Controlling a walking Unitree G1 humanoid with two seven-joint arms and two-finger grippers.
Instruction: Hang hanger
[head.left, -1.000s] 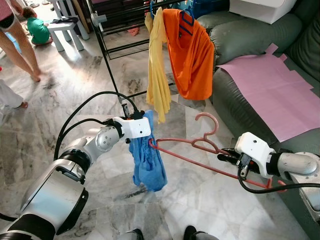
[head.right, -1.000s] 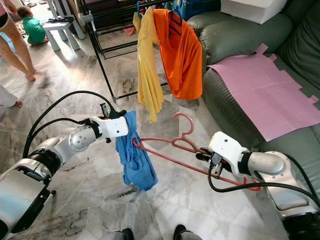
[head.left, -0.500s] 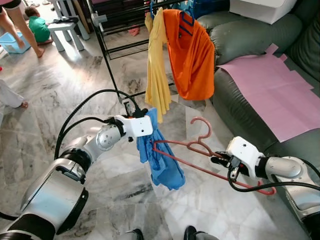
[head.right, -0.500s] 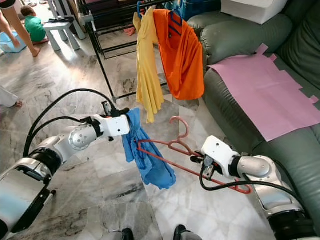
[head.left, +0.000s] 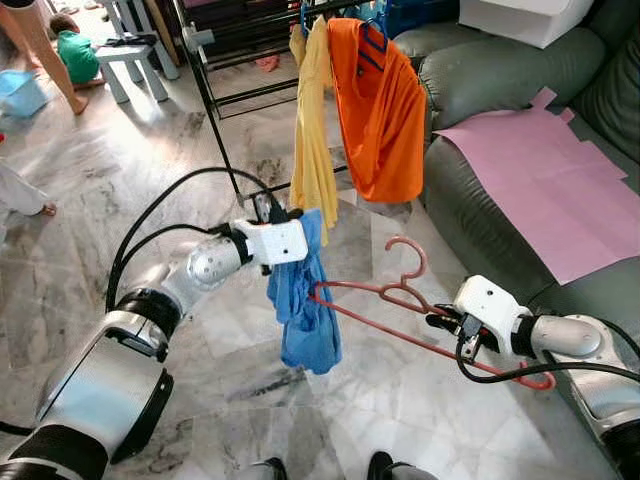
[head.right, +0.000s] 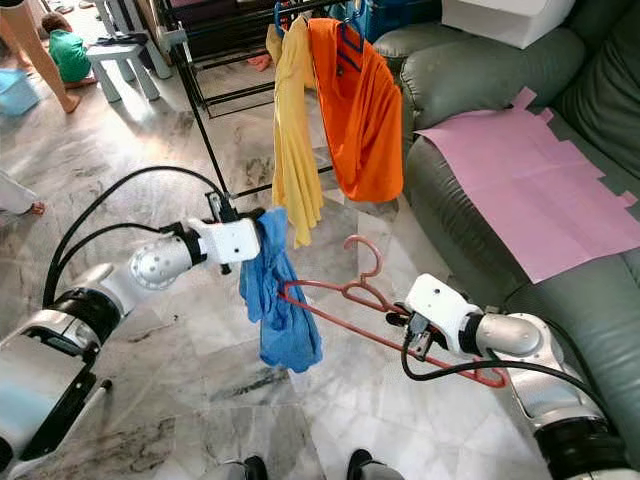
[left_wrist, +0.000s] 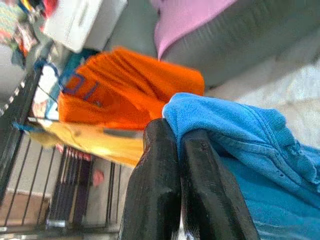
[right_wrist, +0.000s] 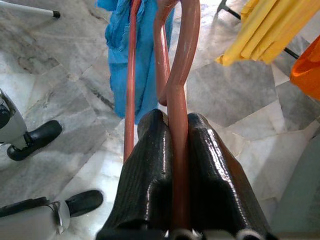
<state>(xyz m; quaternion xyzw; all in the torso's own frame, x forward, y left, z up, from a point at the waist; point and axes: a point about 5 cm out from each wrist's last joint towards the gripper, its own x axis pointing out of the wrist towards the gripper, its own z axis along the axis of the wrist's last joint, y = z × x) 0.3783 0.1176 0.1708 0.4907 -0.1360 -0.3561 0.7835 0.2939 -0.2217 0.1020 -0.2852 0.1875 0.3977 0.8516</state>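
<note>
A pink hanger (head.left: 400, 300) lies nearly flat in the air over the marble floor, its hook pointing up. My right gripper (head.left: 447, 322) is shut on the hanger's right arm, beside the neck; the right wrist view shows the pink hanger (right_wrist: 176, 100) clamped between both fingers. My left gripper (head.left: 303, 228) is shut on the top of a blue garment (head.left: 305, 310), which hangs down with the hanger's left end pushed into it. In the left wrist view the blue garment (left_wrist: 240, 135) is pinched between the fingers. Behind stands a black drying rack (head.left: 215, 110) with a yellow garment (head.left: 315, 150) and an orange shirt (head.left: 385, 110).
A grey-green sofa (head.left: 500, 90) with a pink sheet (head.left: 545, 170) runs along the right. A white box (head.left: 520, 15) sits on its back. At the far left a person's legs (head.left: 50, 60), a child (head.left: 75, 55), a blue basin (head.left: 20, 95) and a white stool (head.left: 130, 60) occupy the floor.
My left gripper has lifted the blue garment slightly up and towards the rack. The cloth, swung out to the right half a second ago, hangs straighter now. The right gripper holds the hanger about steady.
</note>
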